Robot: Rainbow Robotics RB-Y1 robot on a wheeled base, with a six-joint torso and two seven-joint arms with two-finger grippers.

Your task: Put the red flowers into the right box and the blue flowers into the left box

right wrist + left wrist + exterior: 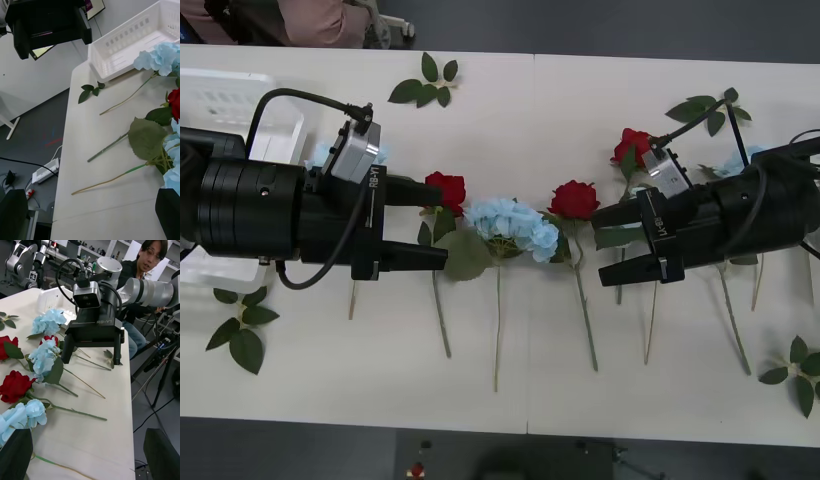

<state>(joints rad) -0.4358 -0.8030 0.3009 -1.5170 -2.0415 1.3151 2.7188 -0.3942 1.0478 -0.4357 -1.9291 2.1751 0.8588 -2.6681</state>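
Left gripper (432, 222) hovers level above the table (510, 390), black fingers apart, nothing between them. Right gripper (612, 242) faces it from the opposite side, fingers likewise apart and empty. Between them, along the table's middle, lie fluffy light-blue hydrangeas (513, 228) and tight red roses (574, 199) on thin green stems. The slotted white plastic basket (225, 110) sits at the far left corner.
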